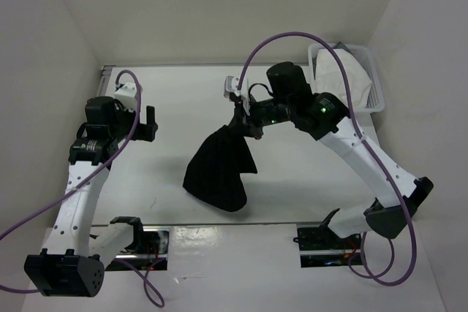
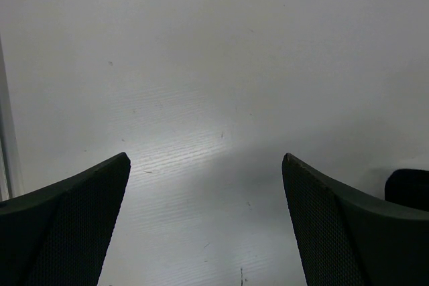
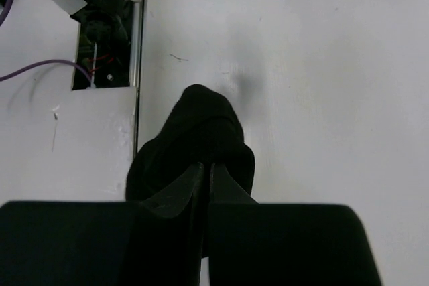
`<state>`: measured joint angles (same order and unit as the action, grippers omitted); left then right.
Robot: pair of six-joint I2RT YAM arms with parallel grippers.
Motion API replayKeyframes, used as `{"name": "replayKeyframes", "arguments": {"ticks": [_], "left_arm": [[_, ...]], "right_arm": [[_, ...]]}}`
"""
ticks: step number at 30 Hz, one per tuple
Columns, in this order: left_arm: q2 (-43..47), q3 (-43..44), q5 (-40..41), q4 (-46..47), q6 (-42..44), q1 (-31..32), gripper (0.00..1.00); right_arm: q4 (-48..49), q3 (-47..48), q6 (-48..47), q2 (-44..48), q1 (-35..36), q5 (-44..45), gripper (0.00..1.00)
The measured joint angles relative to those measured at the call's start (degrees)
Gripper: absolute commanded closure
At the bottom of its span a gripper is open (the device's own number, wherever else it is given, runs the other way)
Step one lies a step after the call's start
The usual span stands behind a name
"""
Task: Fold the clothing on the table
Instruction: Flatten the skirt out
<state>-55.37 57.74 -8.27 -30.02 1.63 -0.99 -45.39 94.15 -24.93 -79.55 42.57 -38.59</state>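
The black clothing (image 1: 219,169) hangs in a bunched cone from my right gripper (image 1: 243,118), its lower end resting on the white table (image 1: 168,180) near the front edge. In the right wrist view the jaws of my right gripper (image 3: 207,165) are pressed together on the clothing (image 3: 201,128), which drapes down below them. My left gripper (image 1: 146,123) hovers over the table's left side, well apart from the clothing. In the left wrist view its fingers (image 2: 80,212) stand wide open with only bare table (image 2: 214,98) between them.
A white mesh basket (image 1: 373,85) holding a white cloth (image 1: 344,71) stands at the back right corner. White walls close in the table on three sides. Both arm bases and cut-outs with cables (image 1: 322,242) sit along the near edge.
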Motion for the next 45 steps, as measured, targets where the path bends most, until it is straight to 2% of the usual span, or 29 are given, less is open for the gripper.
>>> {"name": "replayKeyframes", "arguments": {"ticks": [4,8,10,13,19,27,30,33,41,45], "left_arm": [[-0.1,0.0,-0.5,0.0,0.1,0.0,0.00],[-0.8,0.0,-0.6,-0.1,0.1,0.0,0.00],[-1.0,0.0,-0.7,-0.2,0.1,0.0,0.00],[-1.0,0.0,-1.0,-0.5,0.1,0.0,0.00],[-1.0,0.0,-1.6,-0.9,0.1,0.0,0.00],[-0.3,0.0,-7.2,-2.3,3.3,1.0,0.00],[-0.3,0.0,-8.0,-2.6,5.0,7.3,0.00],[-3.6,0.0,-6.0,-1.9,6.5,18.2,0.00],[-18.8,-0.2,13.1,1.9,9.5,45.6,0.08],[-22.1,-0.7,19.2,6.3,10.6,55.0,0.13]], "right_arm": [[1.7,-1.2,1.3,2.4,0.0,1.5,1.00],[7.2,-6.0,4.4,2.9,0.0,10.5,1.00],[9.7,-7.4,5.9,-0.3,0.1,17.8,1.00],[13.2,-7.6,8.2,-9.9,-0.8,27.3,1.00],[14.5,-8.0,12.1,-27.9,-8.3,38.9,1.00],[14.5,-7.0,14.9,-31.6,-19.7,46.1,1.00],[14.6,-5.5,15.6,-32.9,-21.7,47.4,1.00],[14.4,-4.9,16.6,-34.4,-22.2,47.5,1.00],[13.5,-3.8,18.3,-37.8,-22.8,46.7,1.00],[13.4,-3.0,18.8,-39.3,-24.6,46.4,1.00]]}}
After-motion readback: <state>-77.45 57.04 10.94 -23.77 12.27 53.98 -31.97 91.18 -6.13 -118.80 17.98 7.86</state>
